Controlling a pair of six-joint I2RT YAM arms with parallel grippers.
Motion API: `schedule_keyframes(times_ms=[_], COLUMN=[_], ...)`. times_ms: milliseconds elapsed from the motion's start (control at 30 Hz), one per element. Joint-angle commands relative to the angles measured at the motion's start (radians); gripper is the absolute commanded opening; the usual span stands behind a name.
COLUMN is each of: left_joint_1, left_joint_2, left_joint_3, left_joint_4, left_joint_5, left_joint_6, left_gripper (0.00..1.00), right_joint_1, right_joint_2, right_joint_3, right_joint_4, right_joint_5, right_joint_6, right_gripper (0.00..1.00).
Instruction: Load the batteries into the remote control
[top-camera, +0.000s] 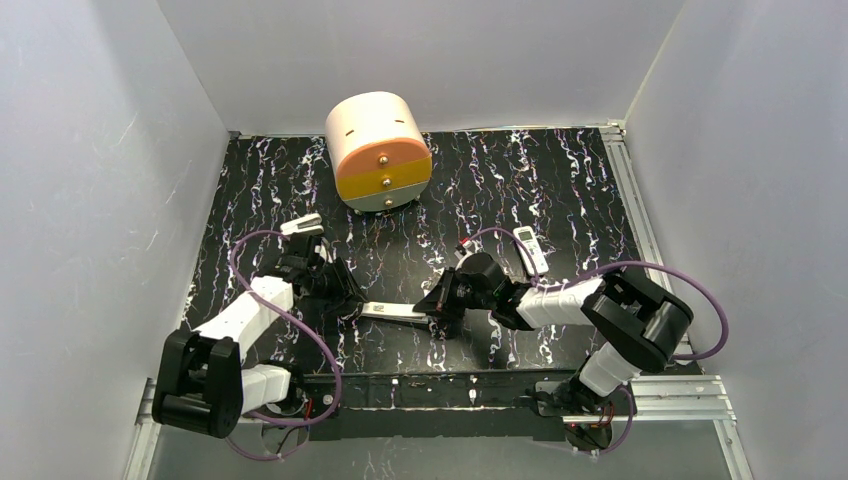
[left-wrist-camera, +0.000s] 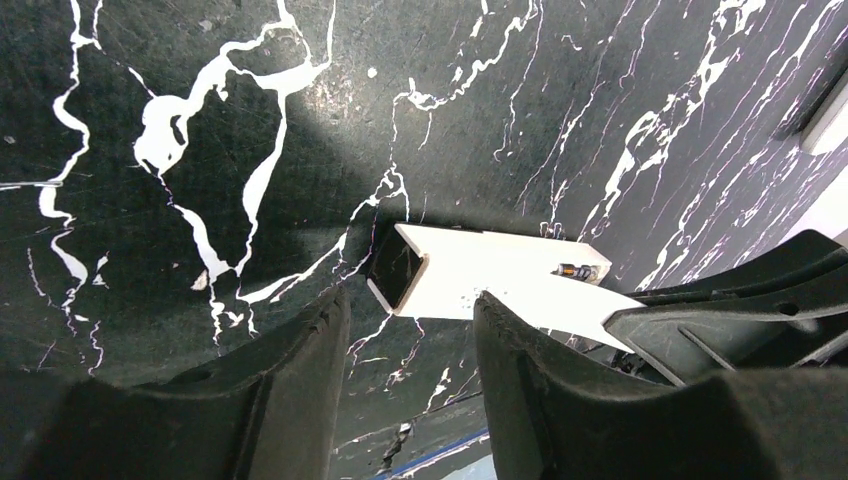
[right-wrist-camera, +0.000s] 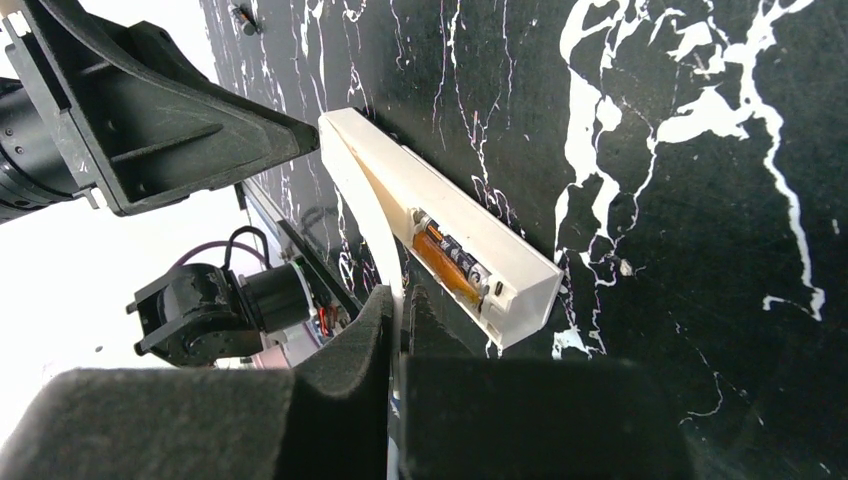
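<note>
Left gripper (left-wrist-camera: 408, 300), jaws parted and empty, faces the dark end of a white bar (left-wrist-camera: 480, 270); bar runs lengthwise to the right gripper (right-wrist-camera: 400, 320), clenched on its edge; two batteries sit in its bay; remote control (top-camera: 530, 250) lies right of centre on black marbled tabletop (top-camera: 560, 180); white walls (top-camera: 90, 150) close in.

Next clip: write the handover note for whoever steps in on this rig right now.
Left gripper: open, jaws either side of the white bar's free end, not clamped.
Right gripper: shut on the bar's other end.
Two batteries sit in the bar's open slot; the white handset lies apart, further back on the right, untouched.
Done: two batteries in the bar. Left: the slot has no cover on.
</note>
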Motion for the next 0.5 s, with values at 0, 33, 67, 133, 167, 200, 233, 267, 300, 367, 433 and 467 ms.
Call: schedule_keyframes(times_ms=[0,33,67,133,167,200,233,267,300,367,433,467], left_joint_1=[0.003,0.003,0.003,0.003,0.003,0.004,0.003,0.003,0.003,0.003,0.002,0.002], left_joint_2=[0.013,0.017,0.021,0.028,0.030,0.032,0.035,0.037,0.040,0.046,0.053,0.058], left_joint_3=[-0.018,-0.019,-0.021,-0.022,-0.022,-0.023,-0.024,-0.024,-0.025,-0.027,-0.030,-0.032], left_joint_4=[0.010,0.014,0.016,0.021,0.022,0.022,0.022,0.025,0.026,0.027,0.032,0.035], left_joint_5=[0.020,0.022,0.023,0.025,0.025,0.024,0.025,0.025,0.024,0.024,0.025,0.028], left_joint_6=[-0.002,-0.002,-0.002,-0.002,-0.002,-0.002,-0.001,0.000,0.001,0.001,0.001,0.000], left_gripper=[0.46,0.46,0.45,0.45,0.45,0.44,0.44,0.44,0.43,0.42,0.40,0.39], right_joint_1=[0.008,0.007,0.008,0.006,0.007,0.006,0.006,0.008,0.007,0.006,0.007,0.007], right_joint_2=[-0.018,-0.020,-0.020,-0.022,-0.022,-0.022,-0.022,-0.018,-0.014,-0.008,-0.005,-0.005], right_joint_3=[0.012,0.010,0.011,0.013,0.014,0.015,0.018,0.021,0.025,0.029,0.033,0.036], right_joint_4=[-0.136,-0.144,-0.155,-0.177,-0.185,-0.190,-0.194,-0.199,-0.202,-0.203,-0.203,-0.205], right_joint_5=[0.066,0.068,0.071,0.075,0.077,0.079,0.079,0.077,0.074,0.068,0.063,0.060], right_joint_6=[-0.020,-0.021,-0.023,-0.027,-0.029,-0.031,-0.034,-0.036,-0.037,-0.040,-0.042,-0.044], right_gripper=[0.01,0.01,0.01,0.01,0.01,0.01,0.01,0.01,0.01,0.01,0.01,0.01])
